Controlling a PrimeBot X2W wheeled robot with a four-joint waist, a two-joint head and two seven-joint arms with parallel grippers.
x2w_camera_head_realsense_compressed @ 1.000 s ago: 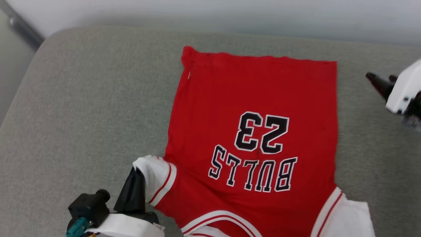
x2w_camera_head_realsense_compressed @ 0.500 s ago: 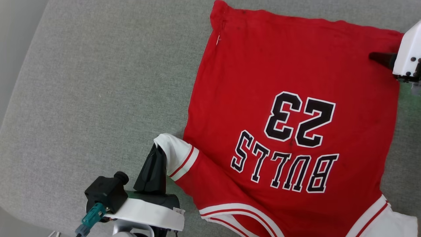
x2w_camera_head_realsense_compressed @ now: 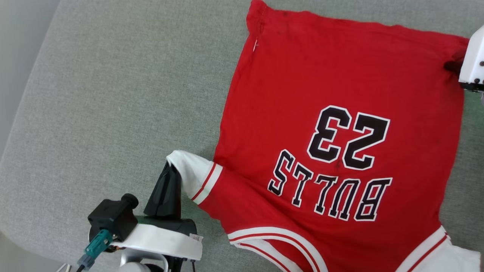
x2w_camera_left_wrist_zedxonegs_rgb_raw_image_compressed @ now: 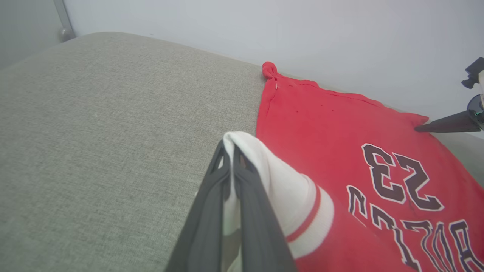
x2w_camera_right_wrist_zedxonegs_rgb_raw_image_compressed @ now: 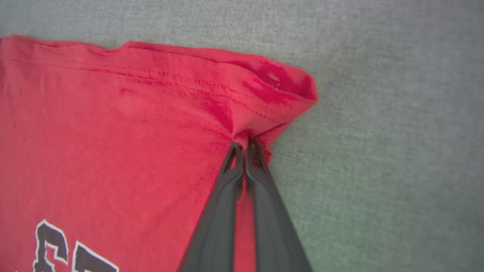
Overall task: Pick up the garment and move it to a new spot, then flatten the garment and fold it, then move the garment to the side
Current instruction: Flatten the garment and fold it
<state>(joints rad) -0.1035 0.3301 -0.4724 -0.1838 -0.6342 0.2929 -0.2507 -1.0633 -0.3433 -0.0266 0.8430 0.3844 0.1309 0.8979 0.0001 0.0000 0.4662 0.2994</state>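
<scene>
The garment (x2w_camera_head_realsense_compressed: 332, 94), a red jersey with black "BULLS 23" lettering reading upside down, lies spread on the grey cushion (x2w_camera_head_realsense_compressed: 113, 94). My left gripper (x2w_camera_head_realsense_compressed: 169, 168) is shut on its white left sleeve (x2w_camera_left_wrist_zedxonegs_rgb_raw_image_compressed: 280, 181), which is lifted into a small peak at the lower left. At the far right hem corner (x2w_camera_right_wrist_zedxonegs_rgb_raw_image_compressed: 280, 87) my right gripper (x2w_camera_right_wrist_zedxonegs_rgb_raw_image_compressed: 244, 145) is shut on a pinch of bunched red cloth; its white wrist housing (x2w_camera_head_realsense_compressed: 472, 60) sits at the right edge of the head view. In the left wrist view the right gripper (x2w_camera_left_wrist_zedxonegs_rgb_raw_image_compressed: 419, 129) touches that same corner.
The grey cushion's rounded left edge (x2w_camera_head_realsense_compressed: 22, 113) drops away at the left. A pale wall (x2w_camera_left_wrist_zedxonegs_rgb_raw_image_compressed: 264, 26) runs behind the cushion. Bare cushion (x2w_camera_right_wrist_zedxonegs_rgb_raw_image_compressed: 397, 132) lies to the right of the hem corner and to the left of the jersey.
The head camera has swung down and left, so the jersey looks larger. My right gripper came onto the far right hem corner and closed on it. The left gripper keeps hold of the sleeve.
</scene>
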